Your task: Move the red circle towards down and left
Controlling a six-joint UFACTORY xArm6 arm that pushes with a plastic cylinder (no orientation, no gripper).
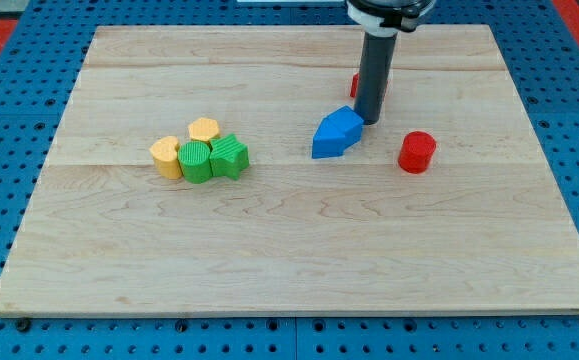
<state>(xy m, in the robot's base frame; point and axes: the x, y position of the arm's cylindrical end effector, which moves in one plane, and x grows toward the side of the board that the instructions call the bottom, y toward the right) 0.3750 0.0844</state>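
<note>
The red circle point(417, 152) is a short red cylinder standing on the wooden board point(299, 260) at the view's right of centre. My tip point(369, 121) is at the end of the dark rod, up and left of the red circle, and apart from it. The tip touches or nearly touches the upper right corner of a blue block point(336, 133). A second red block point(355, 85) is mostly hidden behind the rod.
A cluster sits at the view's left: a yellow hexagon point(204, 129), a yellow block point(166, 156), a green round block point(196, 161) and a green block point(230, 156). Blue pegboard surrounds the board.
</note>
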